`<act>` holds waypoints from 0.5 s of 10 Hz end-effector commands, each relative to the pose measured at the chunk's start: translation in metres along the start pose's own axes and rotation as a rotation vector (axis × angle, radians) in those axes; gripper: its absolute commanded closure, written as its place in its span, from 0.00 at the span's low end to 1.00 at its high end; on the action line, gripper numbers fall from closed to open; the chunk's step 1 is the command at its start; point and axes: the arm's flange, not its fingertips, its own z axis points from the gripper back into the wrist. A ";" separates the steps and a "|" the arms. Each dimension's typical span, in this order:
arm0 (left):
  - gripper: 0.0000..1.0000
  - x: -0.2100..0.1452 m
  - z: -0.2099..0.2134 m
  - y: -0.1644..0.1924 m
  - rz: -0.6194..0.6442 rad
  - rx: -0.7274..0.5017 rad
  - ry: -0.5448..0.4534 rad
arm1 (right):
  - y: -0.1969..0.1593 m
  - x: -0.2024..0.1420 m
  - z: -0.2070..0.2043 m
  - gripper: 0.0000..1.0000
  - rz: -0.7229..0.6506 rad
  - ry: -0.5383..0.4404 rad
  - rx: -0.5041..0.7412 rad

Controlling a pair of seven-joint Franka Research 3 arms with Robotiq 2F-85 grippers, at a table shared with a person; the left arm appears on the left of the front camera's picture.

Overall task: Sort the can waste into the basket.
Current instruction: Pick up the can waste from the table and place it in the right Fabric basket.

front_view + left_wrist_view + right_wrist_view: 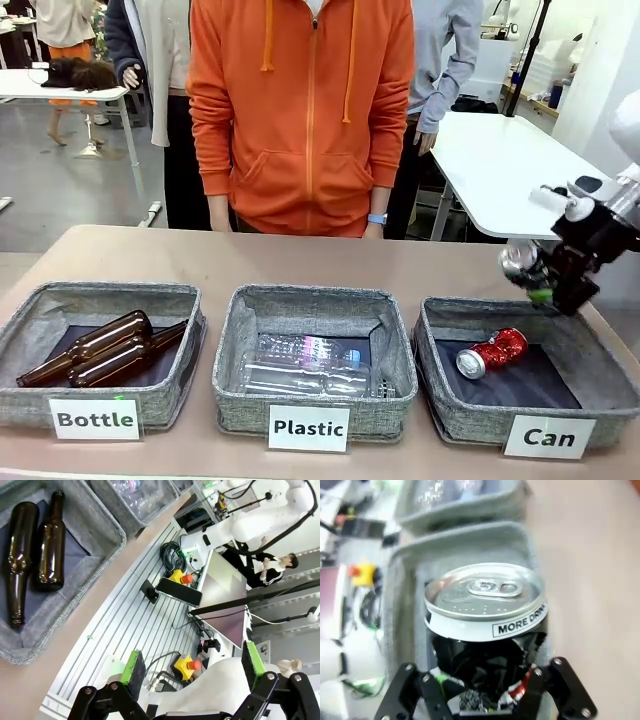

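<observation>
My right gripper [541, 283] hangs just above the far right rim of the grey "Can" basket [436, 400], shut on the black can [520, 260]. In the right wrist view that black can [485, 630] shows its silver top between my fingers, with the basket [400, 605] blurred beneath. The shiny red can [491, 352] lies on its side on the basket's dark base. My left gripper [192, 667] is open with nothing between its green pads, off the table's near edge.
The "Bottle" basket [30, 395] holds brown glass bottles [95, 350] at left, and the "Plastic" basket [230, 400] holds clear plastic bottles [305, 365] in the middle. A person in an orange hoodie [300, 110] stands at the far side.
</observation>
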 end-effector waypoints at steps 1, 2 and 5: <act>0.00 0.002 0.002 -0.002 0.000 -0.019 -0.015 | 0.022 0.016 -0.029 1.00 -0.063 0.196 -0.011; 0.00 0.002 0.002 -0.002 0.000 -0.019 -0.015 | 0.027 0.016 -0.037 1.00 -0.105 0.282 -0.006; 0.00 0.002 0.002 -0.002 0.000 -0.019 -0.015 | 0.026 0.014 -0.042 1.00 -0.122 0.351 0.000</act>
